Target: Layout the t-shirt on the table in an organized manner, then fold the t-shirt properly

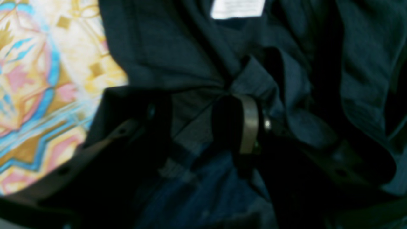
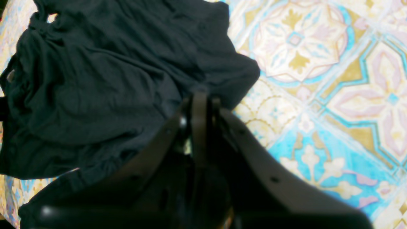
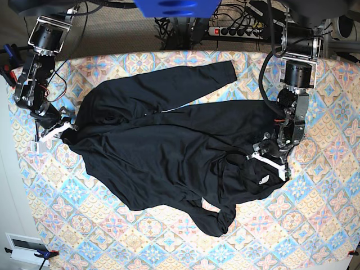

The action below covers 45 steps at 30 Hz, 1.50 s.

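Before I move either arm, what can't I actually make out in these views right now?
- Left wrist view: the left gripper is dark and blurred against the t-shirt; how much cloth it holds is unclear.
- The white label is cut off by the top edge, unreadable.
- Right wrist view: the right gripper hides its contact with the hem.
- Base view: the shirt's underside folds are hidden.

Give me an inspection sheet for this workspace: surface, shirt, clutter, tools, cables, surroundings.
Surface: table with pastel tile-pattern cloth.
Job's things: black t-shirt spread out but rumpled, one sleeve folded across the top, white label showing.
Clutter: black strip-like item and a blue item at the near left corner.
Tools: left tool in a bunch of shirt fabric; right tool shut at the shirt's edge.
Cables: power strip and wires behind the table.
Surroundings: floor at the far edge.
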{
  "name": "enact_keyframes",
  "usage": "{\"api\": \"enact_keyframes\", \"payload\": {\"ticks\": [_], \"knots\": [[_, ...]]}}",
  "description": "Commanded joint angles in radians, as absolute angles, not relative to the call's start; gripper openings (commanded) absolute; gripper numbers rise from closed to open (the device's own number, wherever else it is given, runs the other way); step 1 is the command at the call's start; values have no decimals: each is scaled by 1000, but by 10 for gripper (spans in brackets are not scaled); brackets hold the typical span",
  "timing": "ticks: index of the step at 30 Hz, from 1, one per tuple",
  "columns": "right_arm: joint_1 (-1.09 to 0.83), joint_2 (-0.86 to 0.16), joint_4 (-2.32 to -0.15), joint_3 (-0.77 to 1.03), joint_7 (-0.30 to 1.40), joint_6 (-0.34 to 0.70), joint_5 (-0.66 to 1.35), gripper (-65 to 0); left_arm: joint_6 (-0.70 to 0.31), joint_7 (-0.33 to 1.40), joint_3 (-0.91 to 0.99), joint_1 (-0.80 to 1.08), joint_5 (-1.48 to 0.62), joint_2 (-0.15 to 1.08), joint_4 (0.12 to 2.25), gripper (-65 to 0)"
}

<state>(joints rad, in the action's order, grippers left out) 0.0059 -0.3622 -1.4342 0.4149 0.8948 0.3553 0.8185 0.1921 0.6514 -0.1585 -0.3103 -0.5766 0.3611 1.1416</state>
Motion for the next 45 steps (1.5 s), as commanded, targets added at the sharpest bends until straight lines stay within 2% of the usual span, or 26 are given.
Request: {"api": "enact_keyframes", "payload": {"ticks": [1, 17, 28, 31, 36, 39, 45], "knots": [[22, -381, -1454, 421, 874, 360, 839, -650, 189, 661, -162, -323, -587, 372, 1170, -361], [22, -360, -1446, 421, 872, 360, 839, -650, 189, 667, -163, -268, -587, 374, 1296, -365], [22, -360, -1443, 421, 872, 360, 839, -650, 188, 667, -180, -252, -585, 367, 1253, -368], [22, -360, -1443, 421, 872, 360, 839, -650, 188, 667, -217, -246, -585, 374, 1254, -430], [22, -360, -1445, 421, 874, 360, 839, -650, 188, 661, -216, -231, -587, 397, 1254, -636], [22, -360, -1446, 421, 874, 360, 839, -650, 188, 662, -214, -229, -588, 415, 1260, -650], [21, -360, -1454, 421, 874, 360, 839, -650, 188, 667, -176, -140, -588, 473, 1481, -650]]}}
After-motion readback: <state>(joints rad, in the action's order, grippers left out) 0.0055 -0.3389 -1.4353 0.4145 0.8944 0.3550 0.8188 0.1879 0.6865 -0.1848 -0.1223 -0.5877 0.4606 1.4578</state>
